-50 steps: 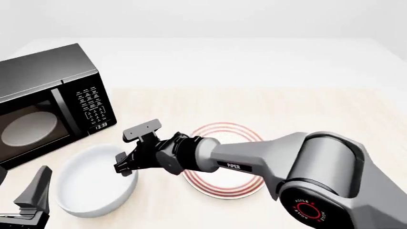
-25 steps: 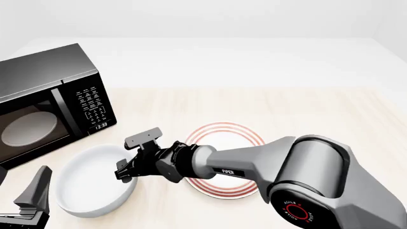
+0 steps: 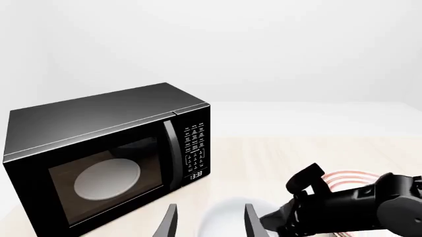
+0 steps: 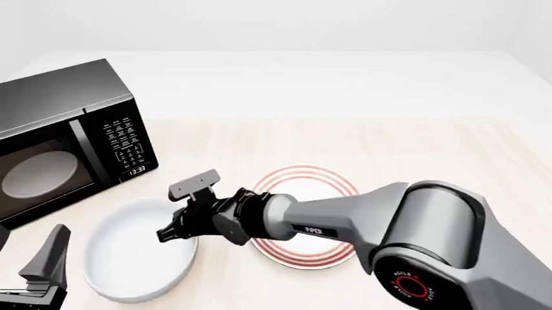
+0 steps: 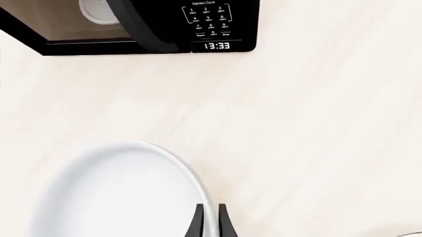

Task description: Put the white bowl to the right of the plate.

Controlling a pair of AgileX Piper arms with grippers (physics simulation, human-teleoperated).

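Right gripper (image 4: 172,227): jaws pinching the right rim of the plain glossy white deep bowl (image 4: 138,258), lower left of the front frame. Left gripper (image 3: 207,222): jaws spread, holding nothing. Flat red-ringed white plate (image 4: 321,194) lies just right of the bowl on the pale wooden table (image 4: 414,148); black microwave (image 4: 61,139) at left.

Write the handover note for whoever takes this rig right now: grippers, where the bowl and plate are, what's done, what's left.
Right gripper: shut on the white bowl's right rim.
Left gripper: open, holding nothing, parked at the near-left, by the microwave.
The white bowl is left of the plate, in front of the microwave.
Done: the grasp.
Left: carry the bowl past the plate, set it down on the plate's right, release.
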